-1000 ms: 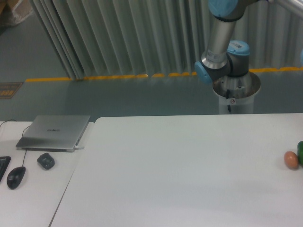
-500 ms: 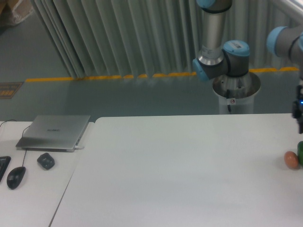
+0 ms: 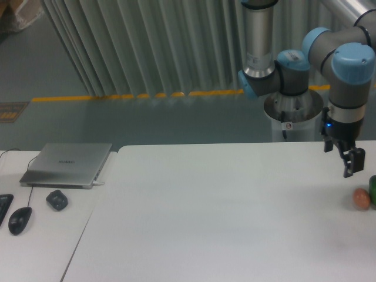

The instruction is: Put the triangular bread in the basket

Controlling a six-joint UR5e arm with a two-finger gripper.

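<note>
End effector (image 3: pixel 350 166) above table (image 3: pixel 223 211), fingers wide open, reddish ball (image 3: pixel 361 198) just below-right

Single fixed cam, raised, front of the wide white table (image 3: pixel 223 223), looking across it at the grey pleated curtain (image 3: pixel 147 47). Mid-range; table's right edge cropped.

At my three o'clock sit a closed laptop (image 3: pixel 66 164), a mouse (image 3: pixel 19 220) and a small dark lump (image 3: pixel 57 200); a reddish ball (image 3: pixel 361 198) lies at nine.

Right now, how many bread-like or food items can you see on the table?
1 for sure: a small reddish-orange ball at the right edge, below the tool. A green thing beside it is cut off. No triangular bread or basket shows; they may be off-frame.
</note>
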